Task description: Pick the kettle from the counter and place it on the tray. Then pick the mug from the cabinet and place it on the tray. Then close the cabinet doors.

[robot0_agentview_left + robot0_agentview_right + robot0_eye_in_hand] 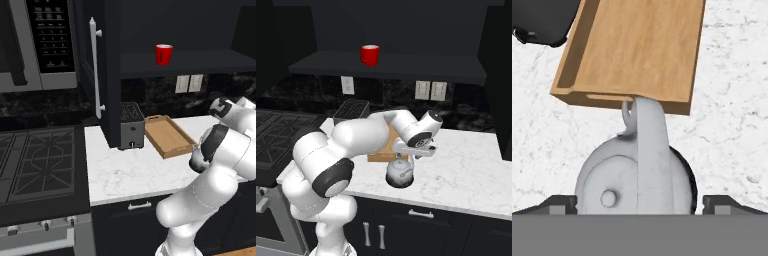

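End effector point(640, 202) over kettle point(637, 175), fingertips point(562, 202) spread wide either side; contact unclear. Kettle on bench point(466, 165), just beside tray point(637, 45) near edge. Mug point(370, 55) on cabinet shelf point(406, 65).

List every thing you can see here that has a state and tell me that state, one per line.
Small rounded silver-grey metal kettle: upright on the white marble counter, beside the tray, not on it.
Shallow light-brown wooden tray: nothing in it.
Bright red mug: upright on the cabinet shelf.
Black cabinet door: swung open.
Gripper: open, fingers either side of the kettle.
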### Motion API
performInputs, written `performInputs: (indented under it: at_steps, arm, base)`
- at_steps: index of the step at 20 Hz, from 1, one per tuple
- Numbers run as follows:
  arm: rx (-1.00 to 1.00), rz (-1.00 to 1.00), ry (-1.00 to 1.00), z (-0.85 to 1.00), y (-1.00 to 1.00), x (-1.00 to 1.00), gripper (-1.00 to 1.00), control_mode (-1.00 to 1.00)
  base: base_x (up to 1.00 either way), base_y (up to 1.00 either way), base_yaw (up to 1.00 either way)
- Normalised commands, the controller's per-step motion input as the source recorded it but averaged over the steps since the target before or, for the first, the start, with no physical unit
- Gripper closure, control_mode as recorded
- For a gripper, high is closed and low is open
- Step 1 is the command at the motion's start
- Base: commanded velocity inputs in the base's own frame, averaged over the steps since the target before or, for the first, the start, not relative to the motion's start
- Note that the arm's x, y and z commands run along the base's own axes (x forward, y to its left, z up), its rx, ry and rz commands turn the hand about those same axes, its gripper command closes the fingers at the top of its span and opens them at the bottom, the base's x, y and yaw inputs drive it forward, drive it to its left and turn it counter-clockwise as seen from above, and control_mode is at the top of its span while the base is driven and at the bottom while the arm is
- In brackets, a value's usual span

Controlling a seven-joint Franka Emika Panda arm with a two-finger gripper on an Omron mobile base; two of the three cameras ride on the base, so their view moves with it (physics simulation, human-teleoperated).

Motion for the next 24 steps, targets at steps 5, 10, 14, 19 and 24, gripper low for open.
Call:
performInputs:
  at_steps: [5,10,14,19,24]
  arm:
    - [0.0,0.07,0.0,-0.22,-0.02,0.0,-1.0,-1.0]
    - [0.0,0.04,0.0,-0.16,0.04,-0.02,-1.0,-1.0]
    - [0.0,0.01,0.0,-0.09,0.36,-0.18,1.0,-1.0]
    - [0.0,0.03,-0.05,0.0,0.14,-0.36,1.0,-1.0]
    - [0.02,0.01,-0.06,0.1,0.09,-0.26,1.0,-1.0]
  base:
    - [0.0,0.0,0.0]
    - [0.0,0.0,0.0]
    - [0.0,0.0,0.0]
    - [0.0,0.0,0.0]
    - [0.0,0.0,0.0]
